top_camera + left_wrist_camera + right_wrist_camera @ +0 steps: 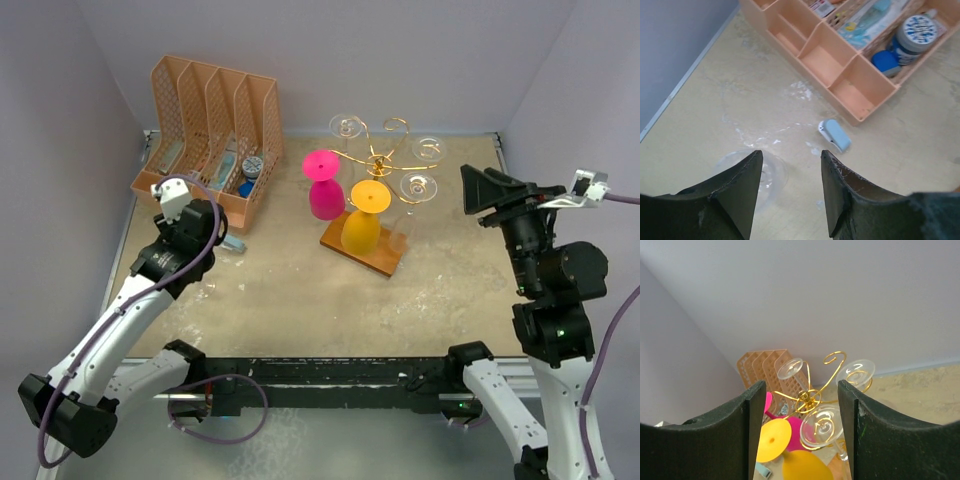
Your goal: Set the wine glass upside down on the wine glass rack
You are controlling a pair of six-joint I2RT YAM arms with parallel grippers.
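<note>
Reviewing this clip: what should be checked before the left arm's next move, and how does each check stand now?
1. Left gripper open: ok, jaws apart, nothing between them.
2. Clear wine glass centred between the fingers: not ok, it sits off to one side, partly hidden by one finger.
3. Glass upright or lying: cannot tell.
4. Free spot on the wine glass rack: ok, one empty curl shows.
5. Right gripper out of the way: ok, open, apart from the rack.
6. Blue clip apart from the glass: ok.
</note>
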